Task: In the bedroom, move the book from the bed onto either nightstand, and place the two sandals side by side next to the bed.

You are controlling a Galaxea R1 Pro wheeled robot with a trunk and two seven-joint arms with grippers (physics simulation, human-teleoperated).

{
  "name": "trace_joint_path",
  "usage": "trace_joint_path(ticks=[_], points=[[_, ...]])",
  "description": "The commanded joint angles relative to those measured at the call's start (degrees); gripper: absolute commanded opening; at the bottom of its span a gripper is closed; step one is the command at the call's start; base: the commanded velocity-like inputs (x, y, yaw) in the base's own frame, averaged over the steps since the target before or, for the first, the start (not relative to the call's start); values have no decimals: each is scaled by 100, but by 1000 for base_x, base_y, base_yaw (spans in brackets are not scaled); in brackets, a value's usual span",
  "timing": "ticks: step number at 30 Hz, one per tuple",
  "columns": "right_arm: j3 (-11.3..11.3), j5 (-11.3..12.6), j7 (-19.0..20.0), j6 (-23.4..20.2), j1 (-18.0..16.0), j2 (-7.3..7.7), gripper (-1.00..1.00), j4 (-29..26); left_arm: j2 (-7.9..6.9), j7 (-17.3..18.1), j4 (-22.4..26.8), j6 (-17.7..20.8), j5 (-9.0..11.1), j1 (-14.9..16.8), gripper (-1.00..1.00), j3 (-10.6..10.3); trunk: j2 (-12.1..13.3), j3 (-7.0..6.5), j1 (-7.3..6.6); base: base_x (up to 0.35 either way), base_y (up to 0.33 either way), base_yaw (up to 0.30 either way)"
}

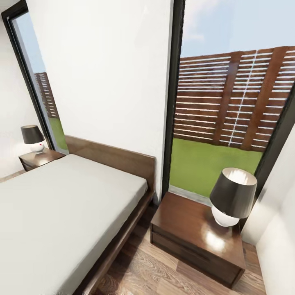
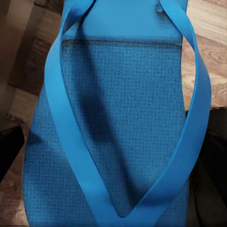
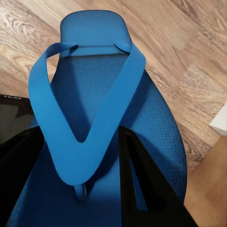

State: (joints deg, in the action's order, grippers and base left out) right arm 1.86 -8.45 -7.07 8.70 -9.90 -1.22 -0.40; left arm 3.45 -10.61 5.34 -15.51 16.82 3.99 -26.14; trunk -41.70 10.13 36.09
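Bedroom floor (image 3: 189,56); sandal (image 3: 99,94) in pincers.

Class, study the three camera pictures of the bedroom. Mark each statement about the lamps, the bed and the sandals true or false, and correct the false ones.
1. Each nightstand carries a lamp. True: the near nightstand and the far nightstand each bear one.
2. The book lies on the bed. False: the visible mattress is bare.
3. The right claw has a blue sandal between its fingers. True.
4. The sandal in the left wrist view is red. False: it is blue.
5. The floor is carpeted. False: wood planks.
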Motion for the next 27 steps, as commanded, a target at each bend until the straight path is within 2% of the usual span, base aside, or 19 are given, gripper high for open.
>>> trace_joint_path(ticks=[1,27], points=[[17,-52,-40,9,-4,-1,-100,7,2,-29,-7,-18,37,6,-100,-49,-7,11,1,0,0,270],[17,-56,-40,9,-4,2,-100,13,6,-29,-7,-20,32,6,-100,-58,-7,55,1,-1,0,271]])
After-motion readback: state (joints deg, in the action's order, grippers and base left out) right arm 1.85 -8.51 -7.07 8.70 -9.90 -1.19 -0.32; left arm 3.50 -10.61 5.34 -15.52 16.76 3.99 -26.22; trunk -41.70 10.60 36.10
